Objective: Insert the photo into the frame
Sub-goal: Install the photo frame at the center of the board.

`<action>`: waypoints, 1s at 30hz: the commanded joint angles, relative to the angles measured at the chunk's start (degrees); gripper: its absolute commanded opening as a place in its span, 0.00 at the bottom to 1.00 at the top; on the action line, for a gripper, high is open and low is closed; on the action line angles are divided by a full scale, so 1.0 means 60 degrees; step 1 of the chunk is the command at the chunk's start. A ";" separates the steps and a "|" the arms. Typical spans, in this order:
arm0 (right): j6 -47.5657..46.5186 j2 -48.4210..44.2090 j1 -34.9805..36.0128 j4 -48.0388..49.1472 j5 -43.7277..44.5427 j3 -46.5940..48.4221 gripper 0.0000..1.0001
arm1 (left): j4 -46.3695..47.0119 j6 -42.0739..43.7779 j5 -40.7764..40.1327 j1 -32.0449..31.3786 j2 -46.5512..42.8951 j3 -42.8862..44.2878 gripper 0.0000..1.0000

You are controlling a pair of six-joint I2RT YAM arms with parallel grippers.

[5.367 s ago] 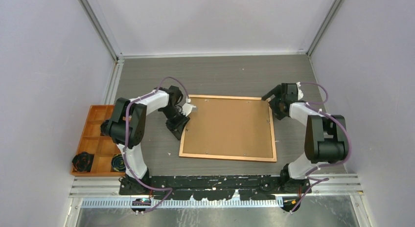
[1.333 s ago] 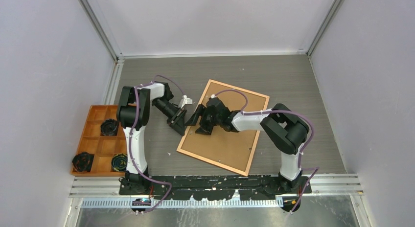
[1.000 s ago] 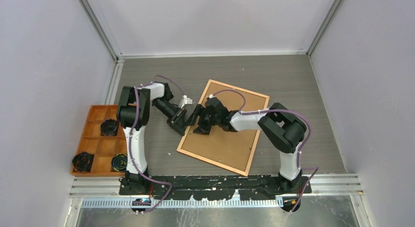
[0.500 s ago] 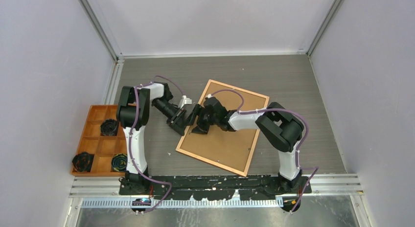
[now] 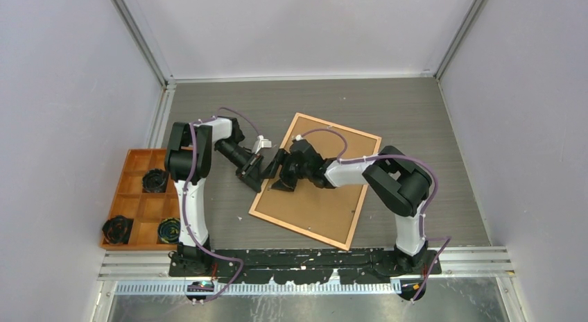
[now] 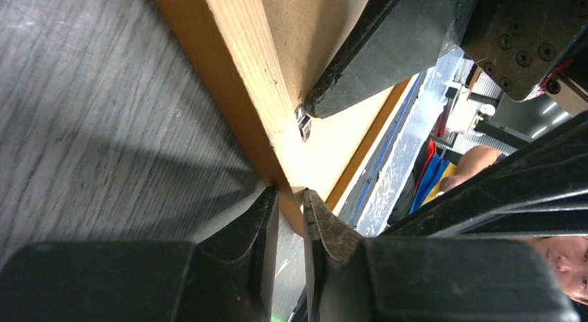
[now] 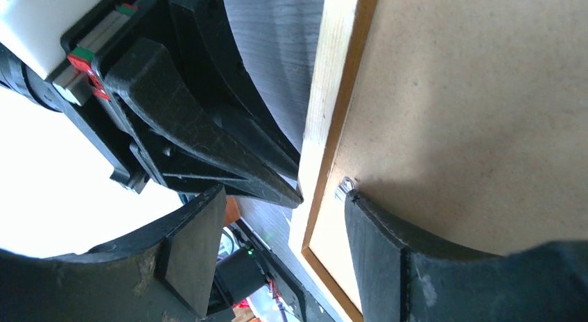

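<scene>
The frame (image 5: 326, 197) lies back up on the table, turned askew, with its brown fibreboard showing. My left gripper (image 5: 257, 172) is at the frame's left rail (image 6: 239, 79); its jaws are nearly together, and the rail's edge is pinched between the fingertips of the left gripper (image 6: 291, 198). My right gripper (image 5: 280, 175) reaches across the board to the same rail and stands open. One fingertip (image 7: 357, 207) of the right gripper (image 7: 281, 197) rests against a small metal tab (image 7: 344, 187) on the back. Its other finger (image 7: 191, 246) hangs over the table. The photo is out of view.
An orange compartment tray (image 5: 133, 197) with black coiled items (image 5: 156, 179) stands at the left edge of the table. Grey walls close in on three sides. A metal rail (image 5: 305, 256) carrying both arm bases runs along the near edge.
Since the earliest frame the frame has turned from square to askew, and my right arm has crossed to its left rail. In the last second the left jaws narrowed on the rail.
</scene>
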 commanded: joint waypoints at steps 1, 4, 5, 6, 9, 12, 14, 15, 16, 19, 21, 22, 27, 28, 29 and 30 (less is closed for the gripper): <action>0.0164 -0.0628 0.0160 -0.0003 0.0372 -0.0458 0.69 | 0.0022 0.0203 0.0262 -0.0055 0.0110 -0.0121 0.19; 0.0163 -0.0626 0.0214 -0.0049 0.0357 -0.0464 0.69 | 0.0027 0.0178 0.0270 -0.0055 0.0076 -0.0094 0.19; 0.0164 -0.0580 0.0230 -0.0070 0.0346 -0.0428 0.69 | 0.0034 0.0172 0.0263 -0.0055 0.0076 -0.0092 0.18; 0.0164 -0.0541 0.0235 -0.0098 0.0322 -0.0385 0.69 | 0.0040 0.0177 0.0262 -0.0055 0.0063 -0.0099 0.18; 0.0193 -0.0485 0.0323 -0.0134 0.0348 -0.0328 0.69 | 0.0091 0.0146 0.0262 -0.0055 0.0041 -0.0160 0.17; 0.0188 -0.0469 0.0340 -0.0078 0.0497 -0.0340 0.69 | 0.0128 0.0143 0.0260 -0.0062 0.0032 -0.0194 0.17; 0.0225 -0.0398 0.0336 0.0006 0.0591 -0.0306 0.69 | 0.0118 0.0135 0.0262 -0.0069 0.0039 -0.0194 0.17; 0.0302 -0.0348 0.0331 0.0098 0.0622 -0.0299 0.69 | 0.0119 0.0134 0.0273 -0.0069 0.0046 -0.0205 0.17; 0.0338 -0.0278 0.0340 0.0210 0.0644 -0.0278 0.69 | 0.0128 0.0147 0.0287 -0.0069 0.0047 -0.0207 0.17; 0.0410 -0.0184 0.0353 0.0358 0.0834 -0.0212 0.69 | 0.0128 0.0165 0.0299 -0.0095 0.0047 -0.0215 0.17; 0.0413 -0.0169 0.0364 0.0397 0.0981 -0.0182 0.68 | 0.0120 0.0165 0.0295 -0.0099 0.0058 -0.0208 0.17; 0.0407 -0.0169 0.0368 0.0427 0.1053 -0.0177 0.68 | 0.0111 0.0171 0.0292 -0.0099 0.0061 -0.0207 0.17; 0.0616 -0.0092 0.0384 0.0602 0.1294 -0.0206 0.65 | 0.0108 0.0186 0.0320 -0.0121 0.0061 -0.0187 0.17; 0.0650 -0.0094 0.0409 0.0647 0.1376 -0.0240 0.64 | 0.0106 0.0193 0.0334 -0.0127 0.0061 -0.0201 0.17; 0.0680 -0.0094 0.0413 0.0678 0.1428 -0.0272 0.64 | 0.0113 0.0193 0.0339 -0.0135 0.0054 -0.0208 0.17; 0.0728 -0.0105 0.0421 0.0690 0.1505 -0.0313 0.64 | 0.0114 0.0200 0.0340 -0.0142 0.0061 -0.0209 0.17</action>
